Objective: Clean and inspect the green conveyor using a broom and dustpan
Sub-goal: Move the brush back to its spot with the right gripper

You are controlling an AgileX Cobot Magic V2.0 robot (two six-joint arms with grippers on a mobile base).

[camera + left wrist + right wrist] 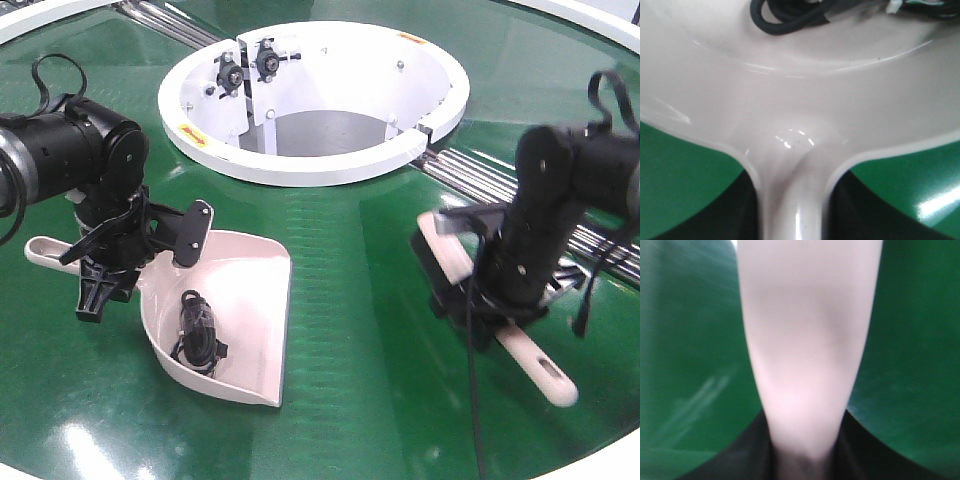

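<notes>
Two tools gripped, neither loose. Starting at the left, around eight o'clock from the white central ring [300,165]: left gripper [115,265] clenched on the handle neck of the dustpan [250,290], with dark fingers [735,215] flanking the handle in the wrist view. Pan lying on the green conveyor [360,250], mouth turned toward three o'clock. Black cable bundle [195,330] inside, close to the six-o'clock wall.

Further right, around four o'clock from the ring: right gripper [490,300] closed on the broom [450,250], clamped partway along the handle. Slotted end poking out toward five o'clock, head toward ten o'clock. Bristles touching the belt or just above it; cannot tell through the blur. Well apart from the dustpan, bare belt between.

Judged risks from here:
- Tipping the pan on a lift from the neck and spilling the bundle back onto the belt.
- Pan twisting in a grip set so close to the scoop.
- Pressing the broom down hard and snagging bristles on the silver roller seams [600,235] just behind the right arm.
- Trapping the hanging black cable [474,400] under the brush.
- Nudging the pan sideways with a stroke aimed wide of its lip.
</notes>
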